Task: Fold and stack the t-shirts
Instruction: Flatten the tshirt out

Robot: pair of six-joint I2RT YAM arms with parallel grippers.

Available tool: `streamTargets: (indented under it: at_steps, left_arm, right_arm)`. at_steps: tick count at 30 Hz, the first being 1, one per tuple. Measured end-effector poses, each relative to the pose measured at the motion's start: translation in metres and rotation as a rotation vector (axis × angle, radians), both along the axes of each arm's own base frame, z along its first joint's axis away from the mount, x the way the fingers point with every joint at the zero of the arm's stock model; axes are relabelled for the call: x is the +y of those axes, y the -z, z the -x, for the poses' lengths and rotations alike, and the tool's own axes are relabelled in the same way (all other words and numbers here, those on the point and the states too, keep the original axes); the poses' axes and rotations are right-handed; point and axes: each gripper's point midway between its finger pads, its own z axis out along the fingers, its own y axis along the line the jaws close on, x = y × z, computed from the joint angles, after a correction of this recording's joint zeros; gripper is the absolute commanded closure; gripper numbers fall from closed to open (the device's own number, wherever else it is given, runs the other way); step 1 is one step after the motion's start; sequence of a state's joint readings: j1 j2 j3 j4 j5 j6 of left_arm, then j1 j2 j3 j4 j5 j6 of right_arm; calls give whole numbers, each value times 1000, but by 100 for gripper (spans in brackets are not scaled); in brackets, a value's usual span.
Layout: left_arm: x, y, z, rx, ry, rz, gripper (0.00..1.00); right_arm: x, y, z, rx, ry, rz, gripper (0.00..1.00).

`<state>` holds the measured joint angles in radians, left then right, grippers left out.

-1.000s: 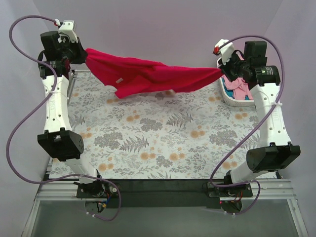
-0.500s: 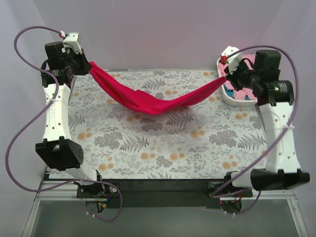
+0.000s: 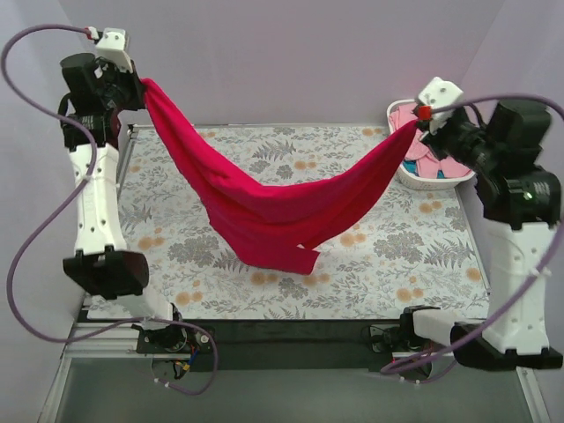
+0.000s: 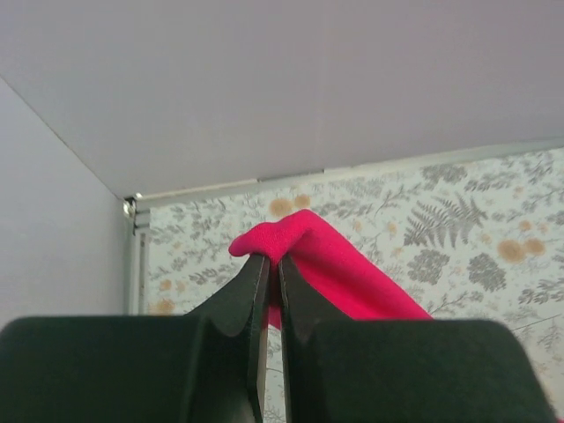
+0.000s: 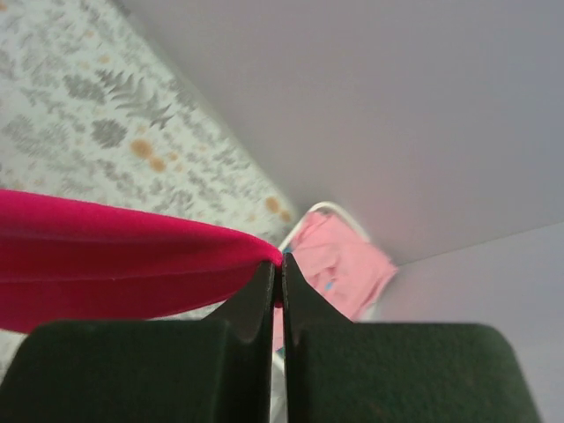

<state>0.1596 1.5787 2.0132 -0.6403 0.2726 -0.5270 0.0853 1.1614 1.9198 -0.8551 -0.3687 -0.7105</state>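
Note:
The crimson red t-shirt (image 3: 273,207) hangs in a deep sag between my two raised grippers, its lowest fold just over the patterned table. My left gripper (image 3: 141,86) is shut on one end at the far left; the left wrist view shows the cloth (image 4: 344,273) pinched at its fingertips. My right gripper (image 3: 418,123) is shut on the other end at the far right; the red cloth (image 5: 115,264) shows in the right wrist view. Pale pink t-shirts (image 3: 423,150) lie in the basket, also in the right wrist view (image 5: 339,264).
A white laundry basket (image 3: 407,179) stands at the far right corner of the floral table cover (image 3: 370,256). Pale walls close in at the back and both sides. Purple cables loop beside each arm.
Both grippers have risen, still holding the red t-shirt. The shirt has opened out and sags much lower and nearer than before.

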Motion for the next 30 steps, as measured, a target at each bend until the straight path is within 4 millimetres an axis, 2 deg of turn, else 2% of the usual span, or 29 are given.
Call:
streamTargets:
  at_steps: [1,3,5,7,9,10,12,14,15,16,17,19,21,25,28,30]
  left_arm:
    - [3,19,-16,41,0,2,100]
    - [9,72,-51,152,-1,13,100]
    - [13,138,-84,278,-3,30,100]
    - [16,210,-110,407,-9,42,100]
    - [18,270,-130,509,-18,40,99]
    - [18,297,-139,555,-23,36,93]
    - [16,330,-162,592,-26,23,81]
    - [14,343,-176,592,-29,5,70]
    - [12,347,-175,599,-24,-4,64]
    - [9,344,-173,602,-15,-13,53]
    - [5,340,-167,600,3,-22,49]
    - [-5,327,-141,620,55,-30,48]
    - [-22,314,-96,645,141,-34,47]
    - [-61,280,10,646,332,-51,48]
    - [-114,272,83,618,519,-94,52]
    - [-155,284,130,638,662,-131,55]
  right_arm:
    - [3,22,-14,65,-10,4,99]
    - [9,74,-44,214,-23,18,99]
    - [13,131,-73,361,-20,35,99]
    - [15,182,-90,492,-13,53,99]
    - [16,223,-99,595,0,76,99]
    - [16,235,-103,624,9,87,99]
    - [15,246,-112,640,27,103,99]
    - [12,248,-120,628,53,114,99]
    - [10,247,-123,619,67,118,99]
    - [8,246,-126,609,79,121,99]
    - [7,244,-128,600,87,120,99]
    - [6,242,-130,589,100,116,99]
    - [5,242,-132,585,106,111,99]
    - [5,251,-124,601,107,110,99]
    - [6,262,-115,628,104,114,99]
    - [6,266,-112,638,104,113,99]
